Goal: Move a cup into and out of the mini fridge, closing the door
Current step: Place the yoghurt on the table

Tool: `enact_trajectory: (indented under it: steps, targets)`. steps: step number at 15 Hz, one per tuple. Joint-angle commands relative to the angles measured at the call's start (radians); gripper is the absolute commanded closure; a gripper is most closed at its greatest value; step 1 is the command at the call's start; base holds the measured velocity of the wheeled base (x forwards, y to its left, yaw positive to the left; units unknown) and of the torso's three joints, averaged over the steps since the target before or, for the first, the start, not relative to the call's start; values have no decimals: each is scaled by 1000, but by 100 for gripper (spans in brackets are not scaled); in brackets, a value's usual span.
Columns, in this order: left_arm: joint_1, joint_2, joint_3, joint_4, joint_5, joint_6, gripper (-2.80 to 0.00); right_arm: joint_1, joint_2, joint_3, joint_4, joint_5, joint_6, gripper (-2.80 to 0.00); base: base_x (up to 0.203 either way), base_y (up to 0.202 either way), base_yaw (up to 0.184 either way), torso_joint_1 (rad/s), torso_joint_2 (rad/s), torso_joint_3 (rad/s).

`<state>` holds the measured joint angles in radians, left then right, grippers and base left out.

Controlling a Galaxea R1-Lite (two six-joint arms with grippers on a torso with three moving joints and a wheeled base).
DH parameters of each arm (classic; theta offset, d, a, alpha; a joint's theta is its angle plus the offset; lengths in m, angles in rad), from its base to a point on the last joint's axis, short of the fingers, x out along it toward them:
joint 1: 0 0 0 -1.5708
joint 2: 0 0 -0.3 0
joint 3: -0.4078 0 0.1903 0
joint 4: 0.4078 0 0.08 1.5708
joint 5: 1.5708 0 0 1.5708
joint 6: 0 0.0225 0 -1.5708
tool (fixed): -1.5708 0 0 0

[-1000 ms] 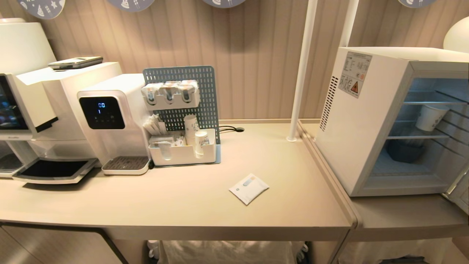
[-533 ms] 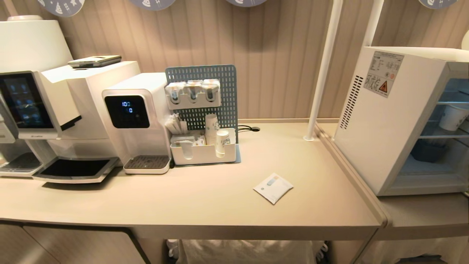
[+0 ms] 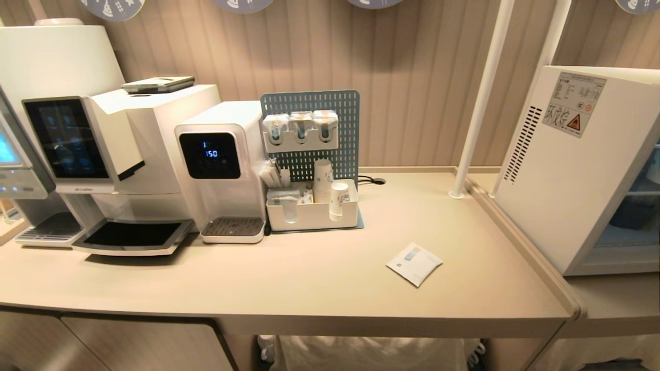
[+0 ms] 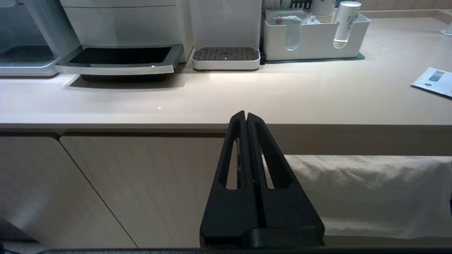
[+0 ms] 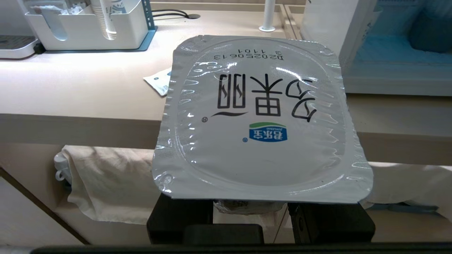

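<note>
Cup (image 5: 261,116), foil lid up, sits clamped in the right hand (image 5: 250,208) near the bench (image 3: 289,278) edge, mini fridge (image 3: 567,170) at far right. Left hand (image 4: 246,118) is pressed together, empty.

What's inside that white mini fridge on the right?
Through the open front of the mini fridge, a dark blue container shows on the lower level beneath a wire shelf. The rest of the inside is out of view.
</note>
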<state>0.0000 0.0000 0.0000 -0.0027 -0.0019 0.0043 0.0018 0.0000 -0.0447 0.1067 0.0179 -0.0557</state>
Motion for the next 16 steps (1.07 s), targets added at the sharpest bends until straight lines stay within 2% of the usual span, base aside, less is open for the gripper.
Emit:
enact_trajectory:
  steps: [1,6,8,12,16]
  targets:
    - [-2,0,0,0,0,0,0,0,2,0,-1,1,-1,0,0,0,0,0,0,0]
    - [-2,0,0,0,0,0,0,0,0,3,-24,-4,21,0,0,0,0,0,0,0]
    - [-2,0,0,0,0,0,0,0,23,-89,-46,-4,16,0,0,0,0,0,0,0]
    - [-2,0,0,0,0,0,0,0,346,-335,2,2,19,0,0,0,0,0,0,0]
    - [-2,0,0,0,0,0,0,2,729,-404,-7,37,19,0,0,0,0,0,0,0]
